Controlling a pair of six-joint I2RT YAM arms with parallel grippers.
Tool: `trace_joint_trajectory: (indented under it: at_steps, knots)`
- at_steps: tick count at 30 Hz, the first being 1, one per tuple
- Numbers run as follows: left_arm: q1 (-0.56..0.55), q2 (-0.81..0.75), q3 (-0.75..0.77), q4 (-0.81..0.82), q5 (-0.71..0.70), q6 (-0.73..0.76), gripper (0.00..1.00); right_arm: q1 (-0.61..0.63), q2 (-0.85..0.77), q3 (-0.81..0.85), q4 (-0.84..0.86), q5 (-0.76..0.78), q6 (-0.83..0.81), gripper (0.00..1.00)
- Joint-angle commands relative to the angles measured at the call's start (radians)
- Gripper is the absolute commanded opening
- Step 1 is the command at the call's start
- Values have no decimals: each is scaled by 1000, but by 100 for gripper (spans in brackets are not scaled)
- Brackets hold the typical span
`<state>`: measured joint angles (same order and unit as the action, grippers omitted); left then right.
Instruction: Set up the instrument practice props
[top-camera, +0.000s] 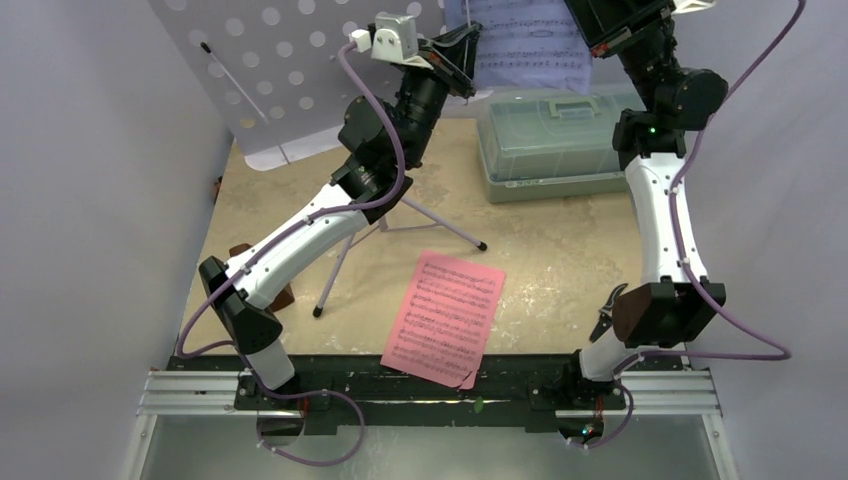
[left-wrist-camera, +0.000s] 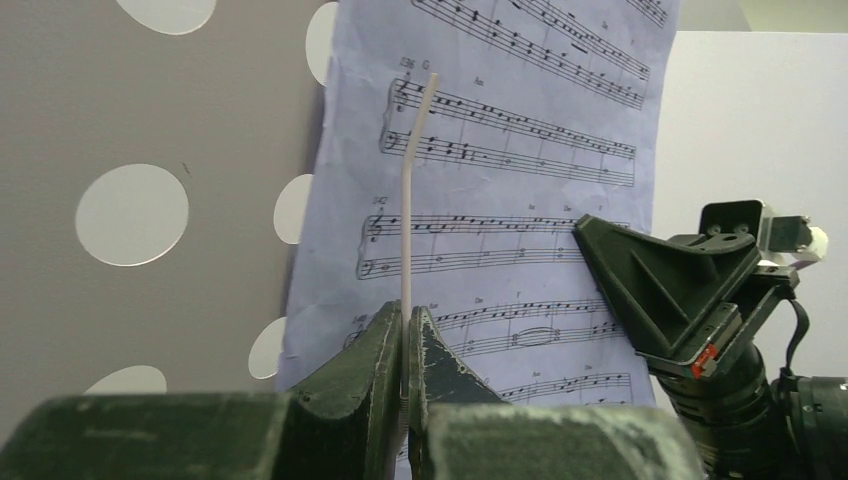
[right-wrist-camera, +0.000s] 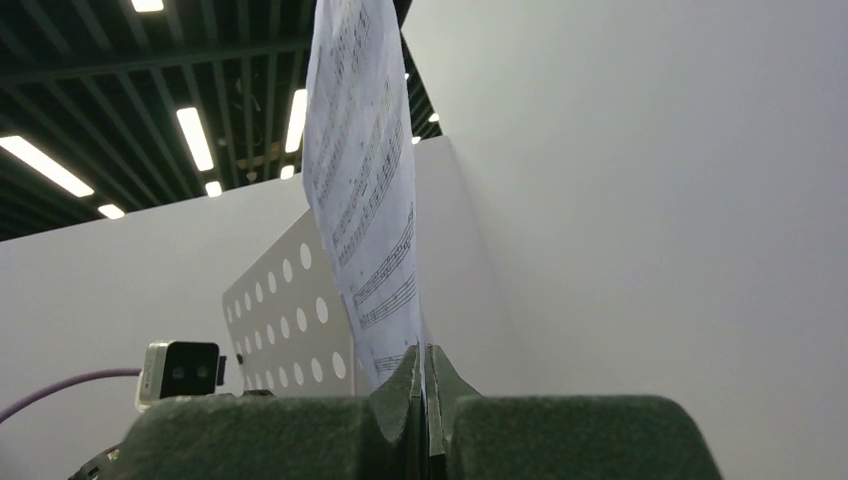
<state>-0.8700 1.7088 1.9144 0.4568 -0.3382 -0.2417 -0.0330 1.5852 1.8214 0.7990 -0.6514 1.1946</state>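
Blue sheet (top-camera: 530, 40): held upright in the air, just right of the stand's desk.
Left gripper (left-wrist-camera: 405, 345): closed on the stand's thin page-holder rod.
Right gripper (right-wrist-camera: 428, 385): pinched on the sheet's bottom edge.
Stand (top-camera: 290, 70): lavender perforated desk, far left, on tripod legs.
Pink sheet (top-camera: 445, 315): flat on the table, near edge.
Step judged: blue sheet being carried to the desk.
Next move: a shift left by the right gripper alone is called for, then lowering onto the ledge.
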Motion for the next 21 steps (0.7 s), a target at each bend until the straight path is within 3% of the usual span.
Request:
trace_joint_trajectory:
  at_steps: [1,21]
  knots:
    - [5,-51,-17,36,5,20,0,38,16,59,103,-26,45,0]
    - [5,-74,-42,60,5,2,0,215,103,67,203,7,17,0]
